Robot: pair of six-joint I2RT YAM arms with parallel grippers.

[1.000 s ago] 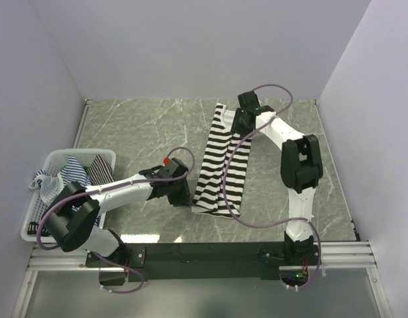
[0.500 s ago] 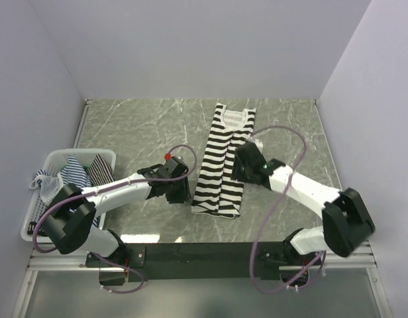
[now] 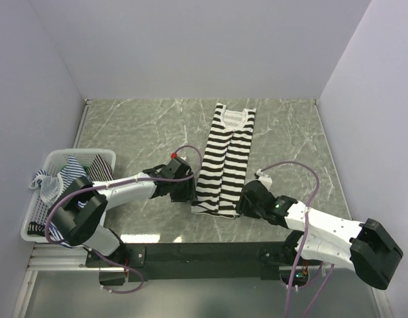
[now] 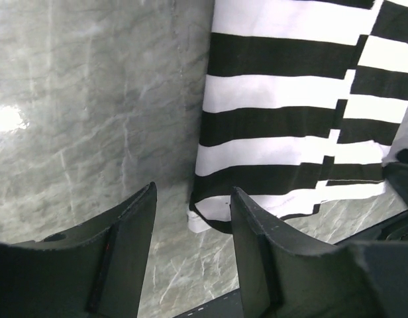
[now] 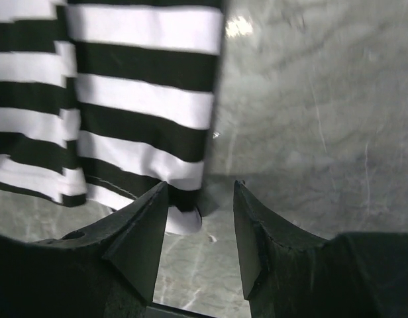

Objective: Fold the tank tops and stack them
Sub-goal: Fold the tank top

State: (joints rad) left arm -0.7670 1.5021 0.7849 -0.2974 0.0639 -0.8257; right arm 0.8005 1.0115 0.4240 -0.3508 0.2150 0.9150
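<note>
A black-and-white striped tank top (image 3: 224, 162) lies folded lengthwise into a narrow strip on the marble table, neckline at the far end. My left gripper (image 3: 189, 193) is open and empty just left of its near-left hem corner (image 4: 203, 213). My right gripper (image 3: 242, 202) is open and empty just right of its near-right hem corner (image 5: 184, 213). Thin blue-and-white striped tank tops (image 3: 75, 172) lie crumpled in the white mesh basket (image 3: 40, 225) at the left.
The table's dark front rail (image 3: 210, 255) runs just on the near side of both grippers. Grey walls close in the table on three sides. A purple cable (image 3: 297, 169) loops above the right arm.
My right arm has swung from the far neckline end of the striped top down to its near-right hem corner. My left gripper has edged slightly right toward the near-left corner.
</note>
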